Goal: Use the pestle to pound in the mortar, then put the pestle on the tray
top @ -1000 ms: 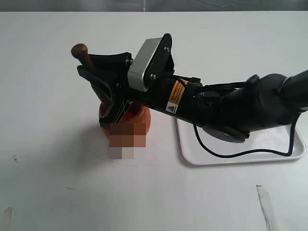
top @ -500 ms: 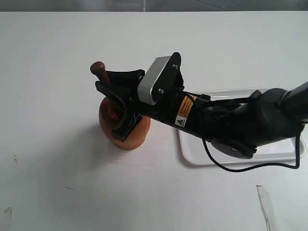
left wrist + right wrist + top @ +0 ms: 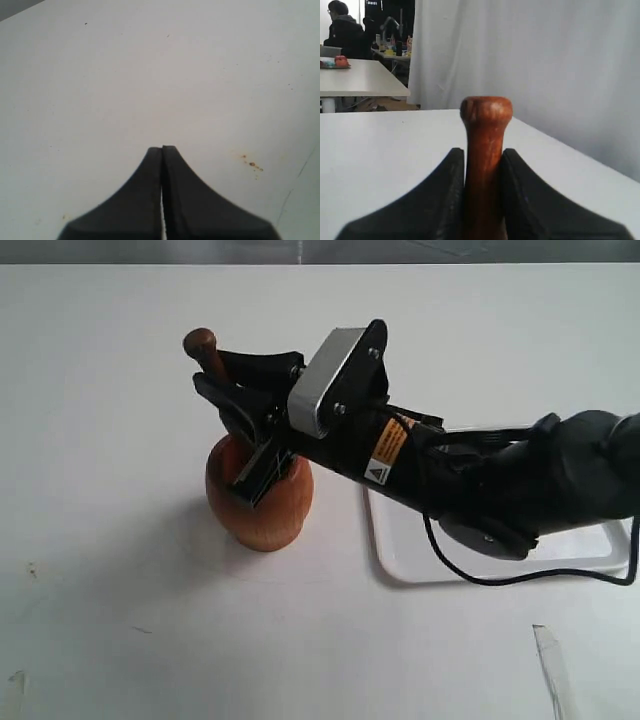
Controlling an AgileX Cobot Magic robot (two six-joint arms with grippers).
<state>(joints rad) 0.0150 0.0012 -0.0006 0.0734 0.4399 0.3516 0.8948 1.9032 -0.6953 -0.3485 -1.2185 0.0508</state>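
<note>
The orange-brown wooden mortar stands upright on the white table, left of centre. My right gripper reaches across over its mouth and is shut on the reddish-brown pestle. The pestle's knob sticks up past the fingers; its thick end is hidden behind the gripper inside the mortar. In the right wrist view the pestle is clamped between both black fingers of the right gripper. The white tray lies to the right, mostly hidden by the right arm. My left gripper is shut and empty over bare table.
A black cable loops from the right arm over the tray. Small brown stains mark the table near the left gripper. A scuff or tape strip lies at the front right.
The right gripper with the pestle swung right and dropped into the mortar half a second ago; since then it has lifted a little and tilted back left.
</note>
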